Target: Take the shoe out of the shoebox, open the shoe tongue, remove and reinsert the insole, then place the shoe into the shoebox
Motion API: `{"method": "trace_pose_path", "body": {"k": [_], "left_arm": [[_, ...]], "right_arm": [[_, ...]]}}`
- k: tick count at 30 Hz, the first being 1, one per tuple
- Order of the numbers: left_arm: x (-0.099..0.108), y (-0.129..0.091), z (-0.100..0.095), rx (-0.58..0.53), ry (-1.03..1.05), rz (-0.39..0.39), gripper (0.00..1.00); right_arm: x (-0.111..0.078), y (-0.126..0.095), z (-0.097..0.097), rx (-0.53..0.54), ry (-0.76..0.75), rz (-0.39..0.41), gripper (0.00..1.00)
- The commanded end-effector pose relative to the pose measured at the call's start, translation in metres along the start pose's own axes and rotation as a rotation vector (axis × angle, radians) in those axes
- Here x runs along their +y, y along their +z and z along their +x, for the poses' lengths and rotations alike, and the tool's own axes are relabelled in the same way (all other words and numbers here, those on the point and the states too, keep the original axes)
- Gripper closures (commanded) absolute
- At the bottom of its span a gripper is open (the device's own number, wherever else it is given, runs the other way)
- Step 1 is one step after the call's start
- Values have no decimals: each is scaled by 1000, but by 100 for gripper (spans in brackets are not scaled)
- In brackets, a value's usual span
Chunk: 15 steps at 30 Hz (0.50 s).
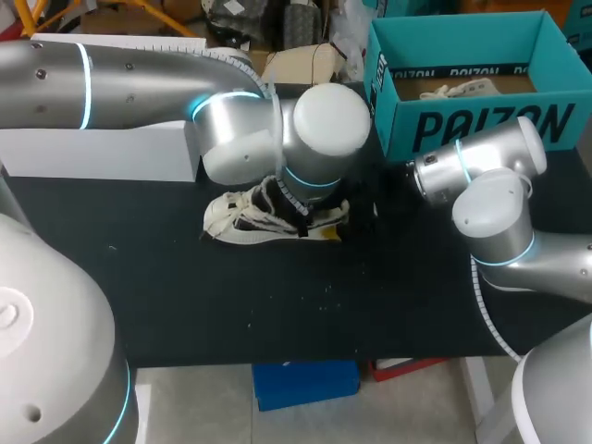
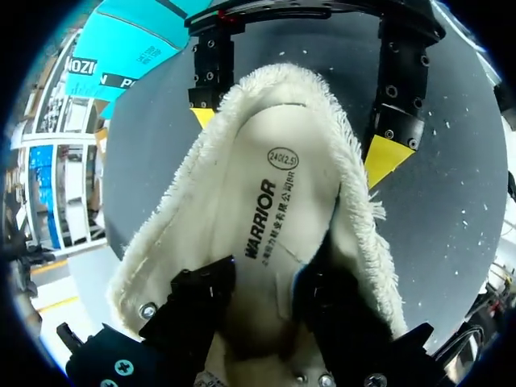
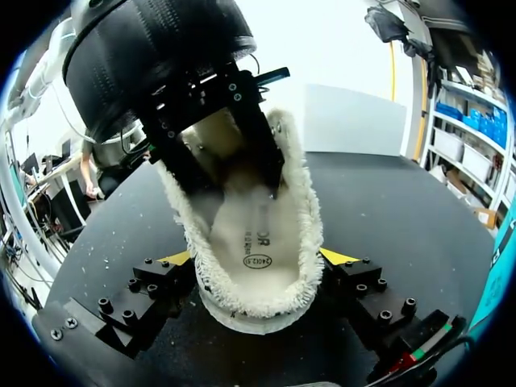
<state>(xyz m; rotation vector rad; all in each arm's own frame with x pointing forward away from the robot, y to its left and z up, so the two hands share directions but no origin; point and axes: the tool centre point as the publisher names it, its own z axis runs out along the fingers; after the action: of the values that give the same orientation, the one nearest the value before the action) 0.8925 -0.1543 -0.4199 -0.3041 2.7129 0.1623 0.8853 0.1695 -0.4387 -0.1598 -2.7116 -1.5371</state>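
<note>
The table [image 1: 185, 305] is black. The white shoe [image 1: 242, 222] lies around its middle, a little towards the far edge, sole down, with its toe pointing to the table's left side. The left arm [image 1: 139, 83] comes in over the far left part of the table and bends down onto the shoe. The left gripper [image 2: 266, 314] reaches from above into the shoe's mouth. Its fingers [image 3: 260, 133] stand apart inside the fleecy rim [image 2: 339, 153], and their tips are hidden within. The printed insole [image 2: 258, 234] lies flat in the shoe and shows between them. At the heel end, the right gripper [image 3: 258, 258] is closed on the shoe, with one yellow tip pressed against each side of the heel. The right arm [image 1: 499, 213] reaches it from the table's right side. The teal shoebox [image 1: 481, 125] stands open at the far right corner, well apart from the shoe. A pale object [image 1: 462, 90] lies inside it, too small to make out.
</note>
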Motion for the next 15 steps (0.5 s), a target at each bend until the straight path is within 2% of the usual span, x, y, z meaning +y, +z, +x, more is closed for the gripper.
{"method": "trace_pose_path", "body": {"k": [1,5,10,15], "left_arm": [[9,18,-11,-92,-6,57,55],[5,21,-20,-108,-2,87,57],[-3,29,-19,-88,22,125,60],[-11,38,-12,-62,52,137,83]], "right_arm": [[-2,3,0,0,2,3,100],[-2,3,0,0,2,3,100],[-2,3,0,0,2,3,100],[-2,3,0,0,2,3,100]]}}
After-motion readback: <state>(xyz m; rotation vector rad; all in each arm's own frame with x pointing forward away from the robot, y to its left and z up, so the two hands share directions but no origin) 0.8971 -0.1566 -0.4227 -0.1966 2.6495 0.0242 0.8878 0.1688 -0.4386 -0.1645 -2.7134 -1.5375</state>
